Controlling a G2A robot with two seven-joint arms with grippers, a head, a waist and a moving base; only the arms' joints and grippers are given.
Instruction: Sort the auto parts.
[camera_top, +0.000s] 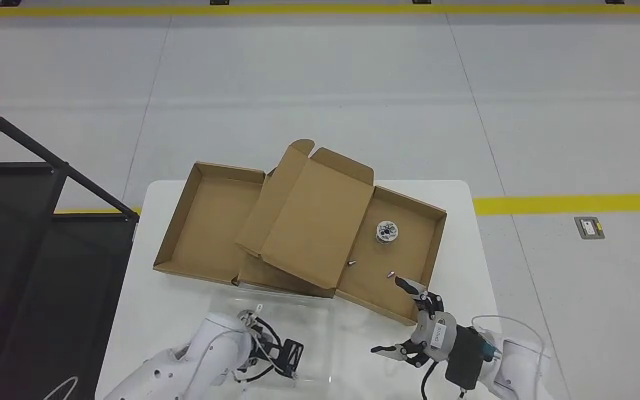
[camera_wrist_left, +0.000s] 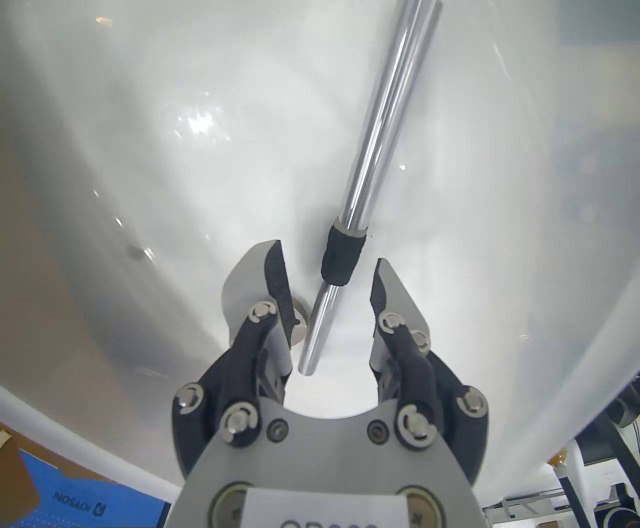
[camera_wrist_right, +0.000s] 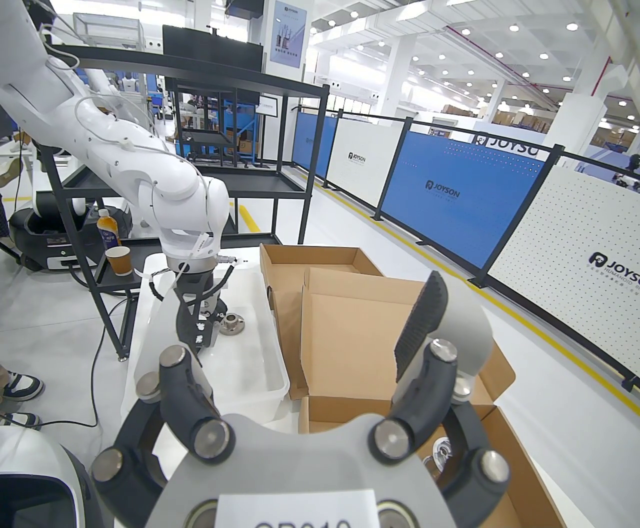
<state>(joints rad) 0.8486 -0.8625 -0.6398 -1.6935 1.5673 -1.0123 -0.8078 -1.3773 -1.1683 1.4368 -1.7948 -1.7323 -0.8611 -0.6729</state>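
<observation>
Bench: a white bench (camera_top: 140, 320) carried three cardboard boxes and, at its near edge, a white plastic tray (camera_wrist_right: 270, 360).
Boxes: a shallow open box (camera_top: 205, 225) lay on the left. A second box (camera_top: 310, 220) lay tilted across the middle, overlapping both neighbours. A third box (camera_top: 425, 245) lay on the right.
Sorted part: a round metal part (camera_top: 387, 232) sat in the right box, with two small silver pieces (camera_top: 390, 272) near it.
Task's thing: a chrome rod (camera_wrist_left: 380, 115) with a black band (camera_wrist_left: 342, 255) lay on the tray floor, and a flanged metal fitting (camera_wrist_right: 232, 324) sat just beside it.
Left hand: the left hand (camera_wrist_left: 326, 260) was down in the tray, closing, its fingers spread to either side of the rod's near end and not gripping it.
Right hand: the right hand (camera_top: 398, 318) was by the near corner of the right box, spread wide and holding nothing.
Room: the floor was pale grey with yellow lines (camera_top: 540, 205). A black rack (camera_wrist_right: 240, 85) stood beside the bench, with a paper cup (camera_wrist_right: 120, 260) and a bottle (camera_wrist_right: 103, 225) on a low shelf. Blue and white panel fences (camera_wrist_right: 450, 190) ran along the far side.
</observation>
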